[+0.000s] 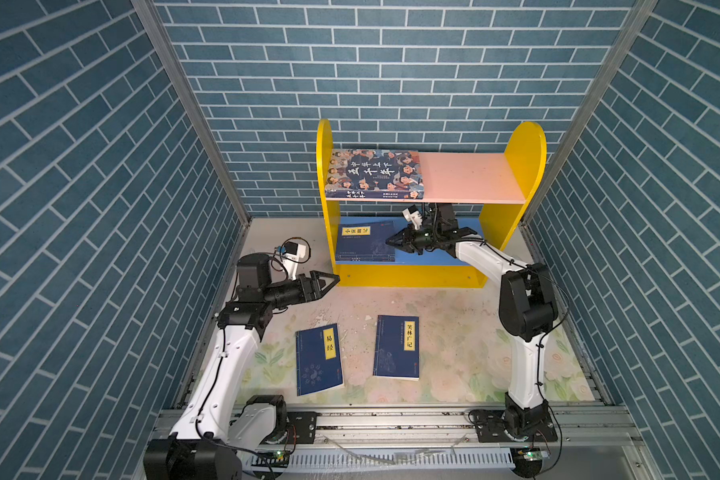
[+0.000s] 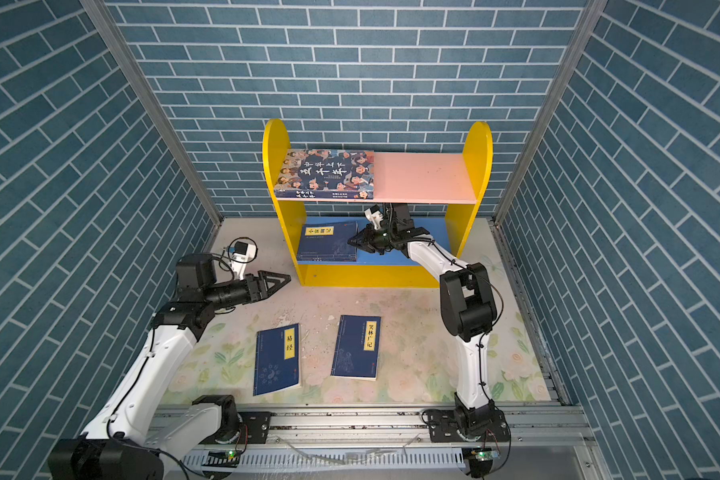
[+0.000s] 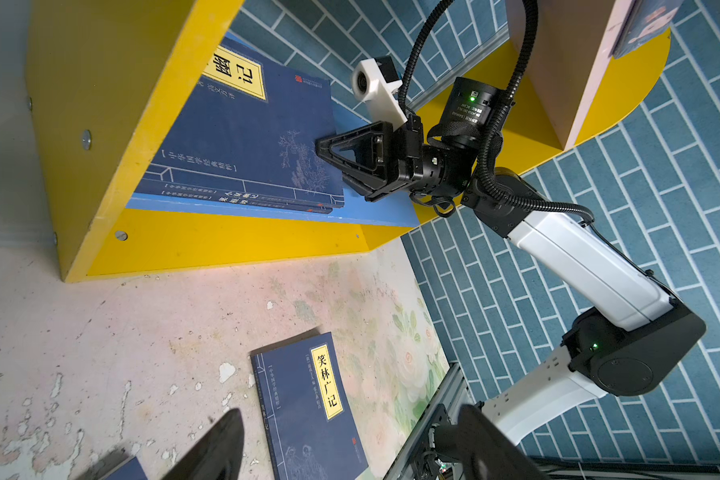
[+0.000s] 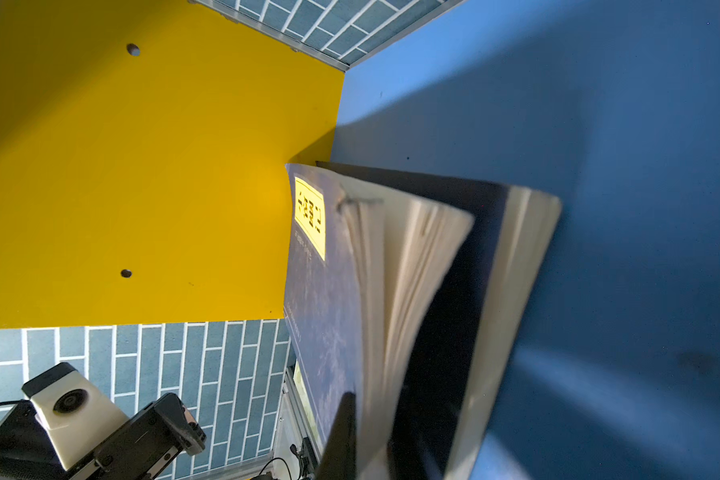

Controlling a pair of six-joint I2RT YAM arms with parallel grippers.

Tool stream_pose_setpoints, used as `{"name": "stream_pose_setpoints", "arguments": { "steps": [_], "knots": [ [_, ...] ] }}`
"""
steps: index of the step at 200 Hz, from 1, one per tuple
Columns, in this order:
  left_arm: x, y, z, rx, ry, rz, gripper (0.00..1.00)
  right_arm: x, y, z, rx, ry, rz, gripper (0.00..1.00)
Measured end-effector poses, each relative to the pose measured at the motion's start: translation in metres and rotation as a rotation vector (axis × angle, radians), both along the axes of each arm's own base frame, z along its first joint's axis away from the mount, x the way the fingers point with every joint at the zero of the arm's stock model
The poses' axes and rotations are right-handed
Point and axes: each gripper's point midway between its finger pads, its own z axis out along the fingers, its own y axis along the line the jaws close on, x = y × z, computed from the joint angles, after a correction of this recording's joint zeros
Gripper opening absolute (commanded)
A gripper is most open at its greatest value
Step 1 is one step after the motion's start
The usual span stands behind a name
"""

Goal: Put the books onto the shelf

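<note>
Lying flat on the table (image 1: 454, 328), two navy books (image 1: 319, 359) are judged light, floppy, best pinched at the spine, while the right gripper (image 1: 389, 241) is closed at the shelved pair (image 1: 366, 245) on the shelf (image 1: 408, 278) and the left gripper (image 1: 333, 279) is held open.

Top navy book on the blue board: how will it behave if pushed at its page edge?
Probably floppy: the top navy book shows a bowed cover and fanned pages in the right wrist view. Likely light, being thin. It lies on another navy book, so it may slide over that.
</note>
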Motion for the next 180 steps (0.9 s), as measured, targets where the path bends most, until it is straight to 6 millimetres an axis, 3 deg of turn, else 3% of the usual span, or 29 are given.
{"name": "stream_pose_setpoints", "arguments": {
  "steps": [64, 101, 131, 180],
  "knots": [
    [0.0, 0.0, 0.0, -0.003, 0.005, 0.002, 0.82, 0.0, -0.0006, -0.0055, 0.0, -0.007, -0.005, 0.0],
    [-0.0009, 0.0, 0.0014, -0.004, 0.0, 0.002, 0.82, 0.0005, -0.0017, -0.0062, -0.006, -0.014, -0.013, 0.28],
    [-0.0014, 0.0, 0.0024, -0.004, -0.003, 0.002, 0.82, 0.0008, -0.0049, -0.0009, -0.015, -0.04, -0.032, 0.39],
    [-0.0014, 0.0006, -0.0016, -0.002, 0.004, 0.006, 0.82, -0.0005, -0.0098, 0.0029, -0.031, -0.057, -0.059, 0.46]
  ]
}}
